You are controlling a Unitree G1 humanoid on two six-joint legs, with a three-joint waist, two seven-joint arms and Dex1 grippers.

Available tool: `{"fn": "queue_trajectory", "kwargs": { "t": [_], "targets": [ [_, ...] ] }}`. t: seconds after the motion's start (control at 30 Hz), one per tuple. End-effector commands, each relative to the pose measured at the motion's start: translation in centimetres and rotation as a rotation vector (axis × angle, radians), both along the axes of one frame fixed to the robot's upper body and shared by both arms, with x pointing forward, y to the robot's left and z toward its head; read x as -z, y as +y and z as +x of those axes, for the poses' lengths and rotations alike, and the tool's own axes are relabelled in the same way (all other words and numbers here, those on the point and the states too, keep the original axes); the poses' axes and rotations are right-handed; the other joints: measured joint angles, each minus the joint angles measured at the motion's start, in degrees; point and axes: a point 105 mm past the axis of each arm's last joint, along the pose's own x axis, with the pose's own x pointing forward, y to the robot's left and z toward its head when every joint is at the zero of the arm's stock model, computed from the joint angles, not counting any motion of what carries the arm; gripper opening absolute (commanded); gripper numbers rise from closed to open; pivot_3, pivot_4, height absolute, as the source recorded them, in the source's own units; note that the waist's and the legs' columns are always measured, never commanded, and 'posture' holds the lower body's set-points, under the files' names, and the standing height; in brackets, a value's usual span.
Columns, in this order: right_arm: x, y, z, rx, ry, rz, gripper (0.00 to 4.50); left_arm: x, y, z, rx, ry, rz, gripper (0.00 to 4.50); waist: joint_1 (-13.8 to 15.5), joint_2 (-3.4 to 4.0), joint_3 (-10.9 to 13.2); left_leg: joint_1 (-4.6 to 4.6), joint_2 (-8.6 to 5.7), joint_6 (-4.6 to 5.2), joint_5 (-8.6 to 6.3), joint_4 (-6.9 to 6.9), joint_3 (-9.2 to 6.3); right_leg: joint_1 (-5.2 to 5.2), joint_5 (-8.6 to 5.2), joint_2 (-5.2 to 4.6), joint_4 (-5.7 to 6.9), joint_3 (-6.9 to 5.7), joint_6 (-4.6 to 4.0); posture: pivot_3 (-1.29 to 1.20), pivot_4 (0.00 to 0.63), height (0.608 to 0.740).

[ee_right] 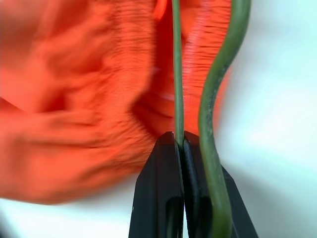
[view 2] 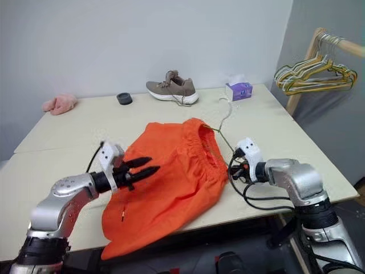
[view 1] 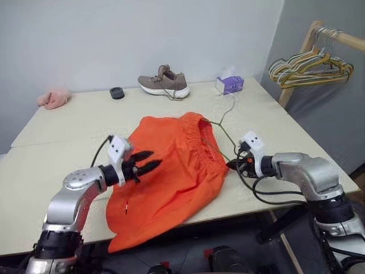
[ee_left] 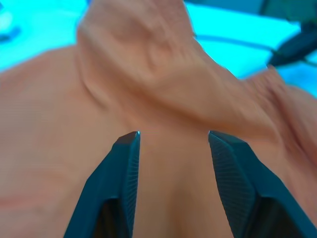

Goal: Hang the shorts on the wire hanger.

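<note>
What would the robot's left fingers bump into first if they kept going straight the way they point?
Most likely the big bright orange fabric shorts. The left gripper is open, its black fingers aimed at a raised fold of the cloth. How near it is can't be judged.

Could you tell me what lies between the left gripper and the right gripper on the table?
In the left eye view, the orange shorts fill the stretch between the left gripper and the right gripper.

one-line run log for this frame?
left end effector: open over shorts | right end effector: shut on wire hanger | hanger partly inside waistband
</note>
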Motion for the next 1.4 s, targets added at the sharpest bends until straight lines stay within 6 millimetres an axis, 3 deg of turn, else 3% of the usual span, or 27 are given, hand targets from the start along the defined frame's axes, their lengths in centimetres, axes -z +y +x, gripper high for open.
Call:
{"fn": "queue_trajectory", "kwargs": {
  "t": [0.03, 0.17, 0.37, 0.63, 0.93, 1.07, 1.4],
  "targets": [
    [-1.4, 0.7, 0.6, -0.082, -0.185, -0.070, 0.00, -2.7, 1.5, 1.0, -0.045, -0.089, 0.001, 3.40, -0.15, 0.00, 0.00, 0.00, 0.00, 0.00, 0.00, 0.00, 0.02, 0.00, 0.00, 0.00, 0.00, 0.01, 0.00, -0.25, 0.000, 0.740],
    [-1.9, 1.4, 1.0, -0.170, -0.337, -0.172, 0.00, -6.7, 3.5, 2.6, -0.038, -0.206, 0.082, 4.45, -0.02, -0.13, 0.08, -0.05, -0.01, -0.01, 0.00, 0.00, -0.01, -0.02, 0.00, 0.00, -0.02, -0.01, 0.00, -0.25, 0.000, 0.740],
    [-2.8, 2.6, 0.6, -0.296, -0.477, -0.241, 0.00, -8.3, 4.6, 4.2, 0.049, -0.272, 0.270, 4.45, 0.08, -0.11, 0.07, -0.03, -0.03, -0.02, 0.01, -0.01, 0.01, 0.00, 0.00, -0.02, -0.06, 0.00, 0.00, -0.25, 0.000, 0.740],
    [-3.7, 3.8, -0.1, -0.399, -0.581, -0.281, 0.00, -6.3, 1.5, 3.9, 0.339, -0.242, 0.441, 4.45, 0.06, -0.12, 0.07, -0.05, -0.02, -0.02, 0.01, -0.01, -0.01, -0.02, 0.00, -0.02, -0.04, -0.01, 0.00, -0.26, 0.000, 0.740],
    [-4.5, 5.1, -0.9, -0.479, -0.651, -0.292, 0.00, -3.2, -0.6, 3.8, 0.491, -0.202, 0.501, 4.45, -0.52, -0.13, 0.07, -0.02, -0.01, -0.01, 0.01, 0.01, -0.03, 0.00, 0.00, -0.02, 0.01, -0.01, 0.00, -0.28, 0.000, 0.740],
    [-4.5, 5.4, -1.1, -0.499, -0.665, -0.299, 0.00, -2.8, -0.7, 3.5, 0.521, -0.163, 0.483, 3.62, -1.24, -0.14, 0.06, -0.03, -0.02, -0.01, 0.01, 0.01, -0.03, 0.00, 0.00, -0.03, 0.01, -0.01, 0.00, -0.28, 0.000, 0.740],
    [-5.0, 5.9, -1.0, -0.547, -0.706, -0.318, 0.00, -2.4, -1.3, 2.4, 0.554, -0.111, 0.427, 0.46, -1.51, -0.14, 0.06, 0.01, -0.02, -0.01, 0.01, 0.03, -0.07, 0.03, 0.01, -0.03, 0.05, -0.02, 0.01, -0.27, 0.000, 0.740]
  ]
}}
